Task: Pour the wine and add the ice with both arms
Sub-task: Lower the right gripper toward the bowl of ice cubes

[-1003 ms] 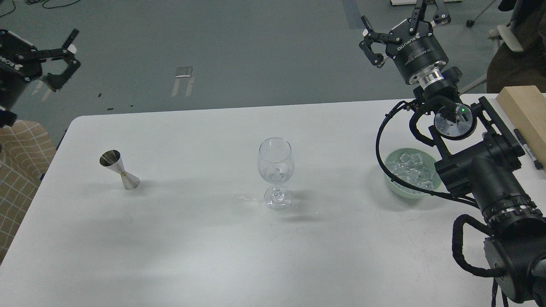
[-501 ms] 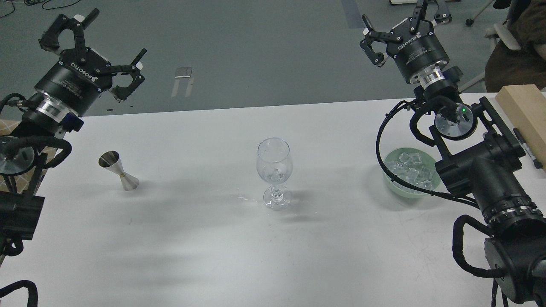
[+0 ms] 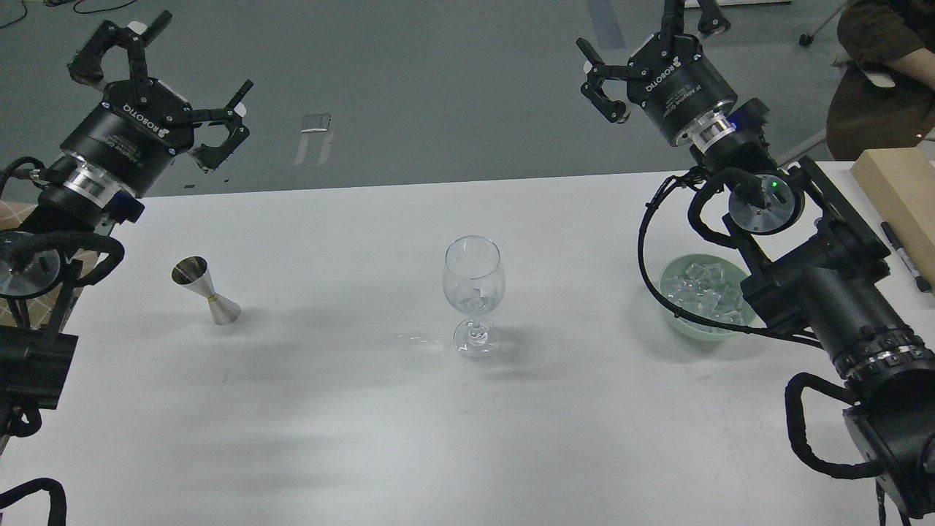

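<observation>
A clear wine glass stands upright at the middle of the white table, with an ice cube or two in its bowl. A steel jigger stands to its left. A pale green bowl of ice cubes sits at the right, partly behind my right arm. My left gripper is open and empty, raised beyond the table's far left edge. My right gripper is open and empty, raised beyond the far right edge, above and behind the bowl.
A pale wooden block and a black marker pen lie at the table's right edge. A small spill of liquid marks the table left of the glass foot. A person sits at the top right.
My left arm came into view from the left edge and holds its gripper open. My right gripper has shifted left. Glass, jigger and bowl stay put.
</observation>
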Action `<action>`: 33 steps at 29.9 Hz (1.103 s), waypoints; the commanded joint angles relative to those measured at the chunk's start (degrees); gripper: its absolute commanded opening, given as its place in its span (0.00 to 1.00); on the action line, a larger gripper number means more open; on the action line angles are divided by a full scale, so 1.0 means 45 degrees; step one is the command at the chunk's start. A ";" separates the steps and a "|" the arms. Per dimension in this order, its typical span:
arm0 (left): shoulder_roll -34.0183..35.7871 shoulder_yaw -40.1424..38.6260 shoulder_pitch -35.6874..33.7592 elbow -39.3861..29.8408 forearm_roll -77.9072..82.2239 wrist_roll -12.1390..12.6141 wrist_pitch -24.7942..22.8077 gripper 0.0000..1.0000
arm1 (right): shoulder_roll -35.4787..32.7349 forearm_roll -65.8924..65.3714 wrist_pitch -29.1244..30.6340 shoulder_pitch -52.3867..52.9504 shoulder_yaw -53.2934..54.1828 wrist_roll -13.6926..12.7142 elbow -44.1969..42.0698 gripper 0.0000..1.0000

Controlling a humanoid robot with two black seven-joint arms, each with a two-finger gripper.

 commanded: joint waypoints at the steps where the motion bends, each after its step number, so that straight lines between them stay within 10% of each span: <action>1: 0.0004 0.0011 -0.0029 -0.0073 0.0000 0.0001 0.0000 0.98 | -0.1525 -0.0033 0.0000 0.0374 -0.1592 0.0068 0.0248 1.00; 21: 0.0102 0.0012 -0.0244 -0.0113 0.0000 0.0001 0.0000 0.98 | -0.6196 -0.6689 -0.0499 0.0551 -0.6597 0.0029 0.2455 1.00; 33: 0.0044 0.0012 -0.0264 -0.0211 0.0000 0.0001 0.0000 0.98 | -0.9788 -0.9408 -0.0559 0.0375 -0.9056 -0.1201 0.6302 1.00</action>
